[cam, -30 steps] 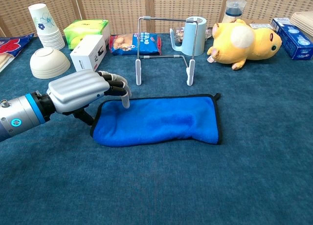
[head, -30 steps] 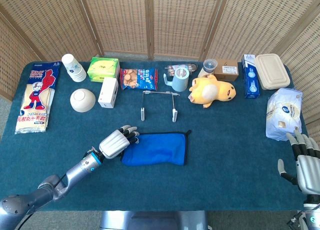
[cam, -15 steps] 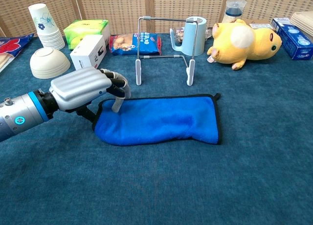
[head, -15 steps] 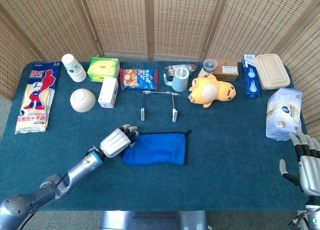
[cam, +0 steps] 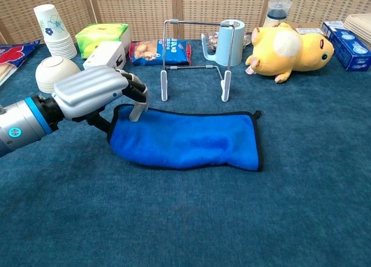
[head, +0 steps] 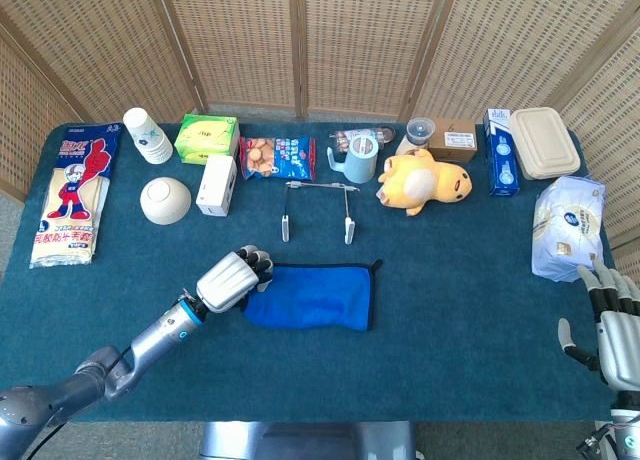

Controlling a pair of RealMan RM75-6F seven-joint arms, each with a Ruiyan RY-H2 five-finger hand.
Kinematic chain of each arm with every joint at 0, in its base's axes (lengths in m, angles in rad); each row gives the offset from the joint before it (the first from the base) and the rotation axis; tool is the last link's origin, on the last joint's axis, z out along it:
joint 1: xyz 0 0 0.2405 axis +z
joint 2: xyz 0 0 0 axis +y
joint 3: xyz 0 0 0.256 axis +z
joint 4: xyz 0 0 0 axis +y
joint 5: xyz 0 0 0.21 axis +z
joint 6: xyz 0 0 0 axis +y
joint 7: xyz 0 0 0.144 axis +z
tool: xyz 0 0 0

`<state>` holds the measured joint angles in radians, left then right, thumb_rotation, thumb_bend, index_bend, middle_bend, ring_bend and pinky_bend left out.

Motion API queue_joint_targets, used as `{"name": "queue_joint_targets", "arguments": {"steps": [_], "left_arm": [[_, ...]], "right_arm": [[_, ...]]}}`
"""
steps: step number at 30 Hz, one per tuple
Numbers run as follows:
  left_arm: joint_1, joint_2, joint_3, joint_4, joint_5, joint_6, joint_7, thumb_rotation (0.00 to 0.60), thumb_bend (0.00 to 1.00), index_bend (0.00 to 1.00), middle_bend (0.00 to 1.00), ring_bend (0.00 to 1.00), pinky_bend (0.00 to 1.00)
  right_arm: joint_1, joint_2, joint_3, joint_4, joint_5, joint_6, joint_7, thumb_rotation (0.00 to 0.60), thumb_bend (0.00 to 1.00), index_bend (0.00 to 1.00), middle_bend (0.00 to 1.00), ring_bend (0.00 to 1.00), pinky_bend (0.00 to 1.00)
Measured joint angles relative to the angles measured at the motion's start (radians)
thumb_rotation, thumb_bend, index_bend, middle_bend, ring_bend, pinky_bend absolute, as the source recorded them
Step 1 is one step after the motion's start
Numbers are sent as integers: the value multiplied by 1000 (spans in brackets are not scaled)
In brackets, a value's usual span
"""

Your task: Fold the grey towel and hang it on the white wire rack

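Blue towel (cam: 185, 140) | left end pinched, lifted by left hand (cam: 95, 91) | right hand (head: 612, 325) spread, idle

Left hand (cam: 95, 93) fingers curled, apparently pinching; right hand (head: 615, 325) raised, fingers spread.
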<state>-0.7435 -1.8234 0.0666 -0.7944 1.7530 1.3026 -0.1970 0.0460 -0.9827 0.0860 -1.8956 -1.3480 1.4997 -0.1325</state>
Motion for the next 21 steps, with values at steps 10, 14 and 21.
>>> {"name": "queue_joint_targets", "arguments": {"steps": [10,14,21], "left_arm": [[-1,61,-44,-128,-19,47,-15,600,491,728,437,319,332],[-6,114,-75,-238,-30,66,0,600,491,737,439,318,332],[-14,239,-147,-504,-70,66,97,600,490,749,442,318,329]], "right_arm": [[0,-4,7,8,10,-6,4,426,457,33,13,0,0],[2,-8,11,21,12,-10,17,430,454,32,13,0,0],[1,-23,11,62,13,-22,59,431,453,33,13,0,0]]}}
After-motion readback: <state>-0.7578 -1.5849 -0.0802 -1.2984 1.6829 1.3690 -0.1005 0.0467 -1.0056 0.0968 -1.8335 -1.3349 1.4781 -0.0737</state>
